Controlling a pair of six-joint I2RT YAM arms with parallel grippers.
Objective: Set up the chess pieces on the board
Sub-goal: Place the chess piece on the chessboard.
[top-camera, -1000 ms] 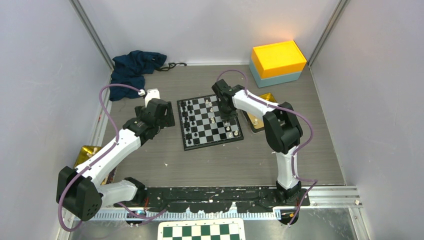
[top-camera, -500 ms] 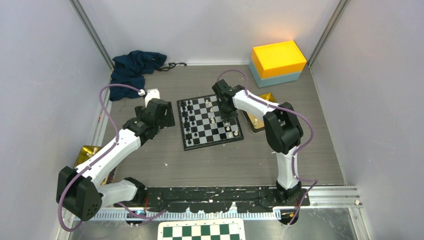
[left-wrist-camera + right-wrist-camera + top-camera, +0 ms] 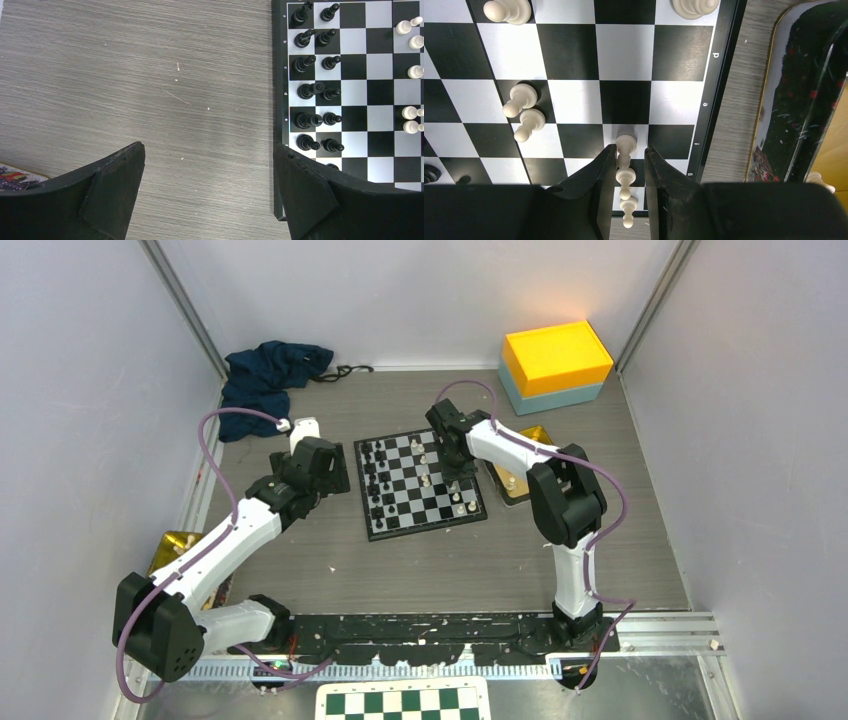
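Observation:
The board (image 3: 362, 490) lies mid-table. Black chess pieces (image 3: 375, 480) stand in two columns along its left side and show in the left wrist view (image 3: 312, 90). White pieces (image 3: 460, 502) stand on its right side. My right gripper (image 3: 458, 468) is low over the board's right edge. In the right wrist view it (image 3: 630, 148) straddles a white pawn (image 3: 626, 144) standing on a white square, with a small gap beside it. Two more pawns (image 3: 626, 176) stand beyond the fingers. My left gripper (image 3: 338, 472) is wide open and empty over bare table (image 3: 208, 146), left of the board (image 3: 278, 100).
A gold-rimmed black tray (image 3: 520, 480) lies right of the board, its rim (image 3: 769, 100) near my right fingers, with a white piece (image 3: 819, 180) in it. A yellow box on a teal box (image 3: 557, 358) stands back right. A blue cloth (image 3: 270, 375) lies back left. A gold tin (image 3: 175, 545) lies at the left.
My right gripper has stayed in place over the board's right edge. The left arm has not moved.

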